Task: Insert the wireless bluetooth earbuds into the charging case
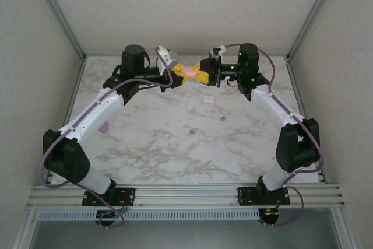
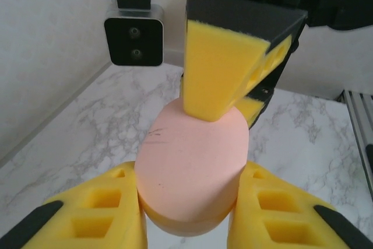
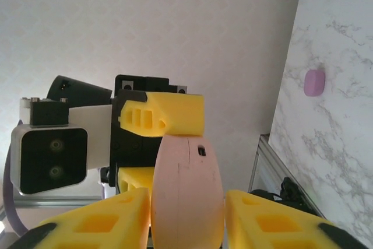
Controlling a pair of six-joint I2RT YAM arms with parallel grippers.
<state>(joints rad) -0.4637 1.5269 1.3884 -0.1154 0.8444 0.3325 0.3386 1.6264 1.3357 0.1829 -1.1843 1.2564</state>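
A pink oval charging case (image 1: 190, 72) hangs in the air above the back middle of the table, between both grippers. My left gripper (image 2: 189, 205) is shut on its rim, both yellow fingers pressed against the case (image 2: 192, 161). My right gripper (image 3: 187, 214) flanks the case's flat faces (image 3: 187, 190), a thin gap showing beside one finger. The case lid looks closed. Tiny earbuds lie on the marble below, two pink (image 1: 191, 130) and two purple (image 1: 222, 118).
A white case (image 1: 207, 100) lies on the table under the grippers. A purple case (image 1: 104, 126) sits by the left arm and shows again (image 3: 315, 81) in the right wrist view. Frame posts and walls stand close behind.
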